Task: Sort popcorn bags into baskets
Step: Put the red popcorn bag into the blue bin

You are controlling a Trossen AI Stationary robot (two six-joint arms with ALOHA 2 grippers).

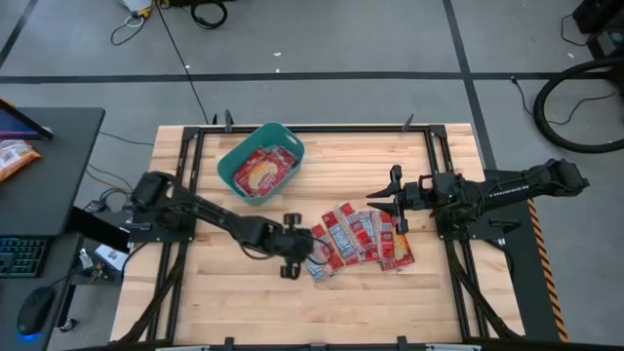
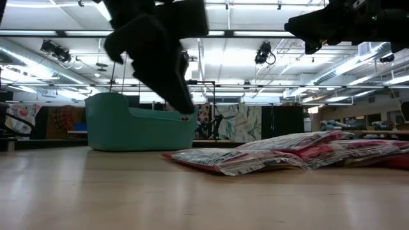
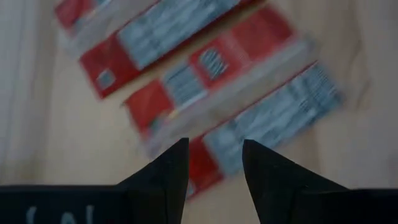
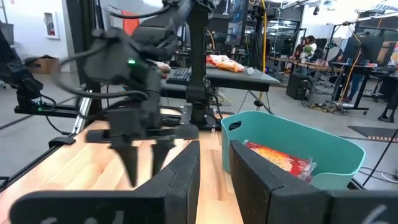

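Keyboard and mouse on side desk.

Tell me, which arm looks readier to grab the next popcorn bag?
The left. Its tool hangs open, fingers down, at the near edge of the bags. The right tool sits raised beside the pile, level, pointing toward the basket.

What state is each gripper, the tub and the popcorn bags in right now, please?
Left gripper: open, empty, hovering above the loose bags.
Right gripper: open, empty, raised at the table's right side.
Tub: upright, holding a few bags.
Bags in tub: lying flat inside.
Loose bags: overlapping in a spread on the table.
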